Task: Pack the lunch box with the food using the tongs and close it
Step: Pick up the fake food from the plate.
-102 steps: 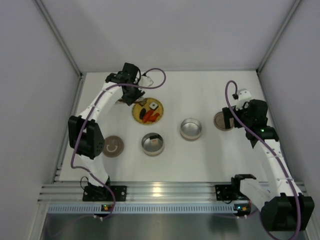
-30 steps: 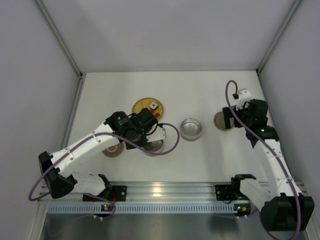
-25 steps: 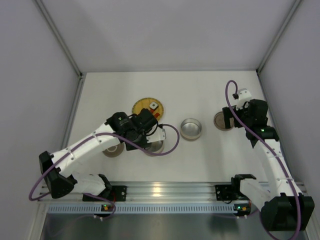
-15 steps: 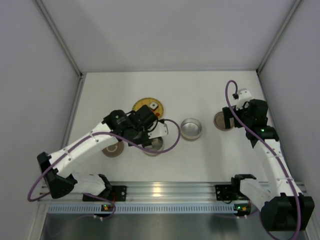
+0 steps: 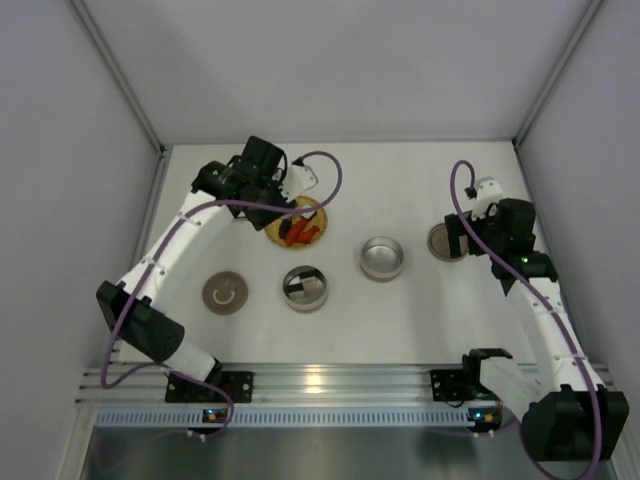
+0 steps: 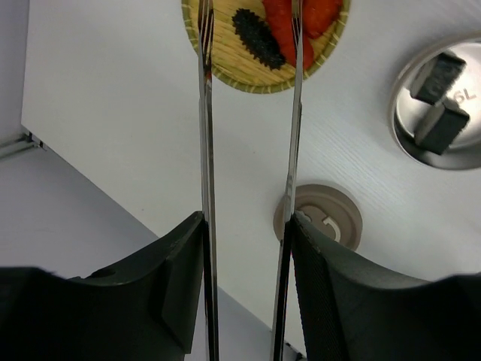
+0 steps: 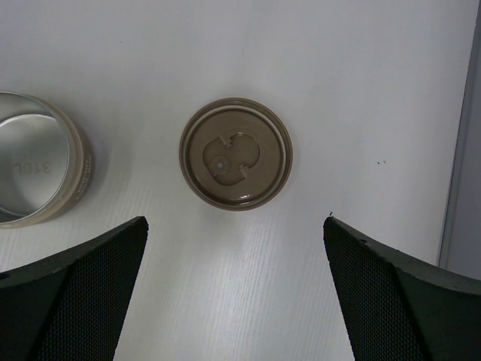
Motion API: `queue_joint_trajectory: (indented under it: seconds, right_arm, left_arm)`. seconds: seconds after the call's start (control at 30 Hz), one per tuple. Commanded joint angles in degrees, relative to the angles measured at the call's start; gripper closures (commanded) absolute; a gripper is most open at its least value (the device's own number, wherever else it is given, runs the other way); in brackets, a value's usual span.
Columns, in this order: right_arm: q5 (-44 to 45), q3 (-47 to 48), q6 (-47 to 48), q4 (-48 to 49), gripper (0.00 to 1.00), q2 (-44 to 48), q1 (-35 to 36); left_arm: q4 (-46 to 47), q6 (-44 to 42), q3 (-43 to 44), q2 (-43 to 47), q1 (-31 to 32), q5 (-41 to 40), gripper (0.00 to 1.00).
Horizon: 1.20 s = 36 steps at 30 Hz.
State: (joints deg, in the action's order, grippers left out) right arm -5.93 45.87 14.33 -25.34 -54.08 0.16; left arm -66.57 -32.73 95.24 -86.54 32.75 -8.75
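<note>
Presently, a pick from the plate is in hand: the tongs (image 6: 204,135) are clamped in the left end effector (image 6: 246,226), tips apart over the yellow plate (image 6: 248,84), where red-orange pieces (image 6: 289,22) and a dark piece (image 6: 255,37) lie. Two sushi rolls (image 6: 437,75) are seen in one tin (image 6: 394,120). The right end effector (image 7: 234,226) is spread wide above a brown lid (image 7: 235,153). Next, the tips must be lowered astride one piece and squeezed.

A white table (image 5: 400,180) with a faint grain stands in a booth of plain pale grey panels: a back wall (image 5: 340,70), a left wall (image 5: 60,200) and a right wall (image 5: 600,150). Slim metal struts (image 5: 115,75) line the back corners. A ribbed aluminium rail (image 5: 330,380) crosses the near edge, catching glare. The light is soft and even.
</note>
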Motion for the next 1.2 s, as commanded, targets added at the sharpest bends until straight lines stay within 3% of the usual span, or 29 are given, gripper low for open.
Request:
queue_joint_trajectory:
  seconds: [0.0, 0.47, 1.17]
  right_arm:
    - [-0.1, 1.7, 0.1, 1.4, 0.01, 0.2, 0.7]
    - [0.3, 0.8, 0.3, 2.6, 0.01, -0.7, 0.6]
    - [0.3, 0.8, 0.2, 2.8, 0.01, -0.8, 0.5]
  left_arm:
    - [4.5, -0.5, 4.2, -3.0, -3.5, 7.2, 0.48]
    - [7.2, 2.5, 11.8, -18.6, -8.3, 16.0, 0.45]
    - [10.8, 4.3, 11.5, -24.0, -11.2, 12.3, 0.42]
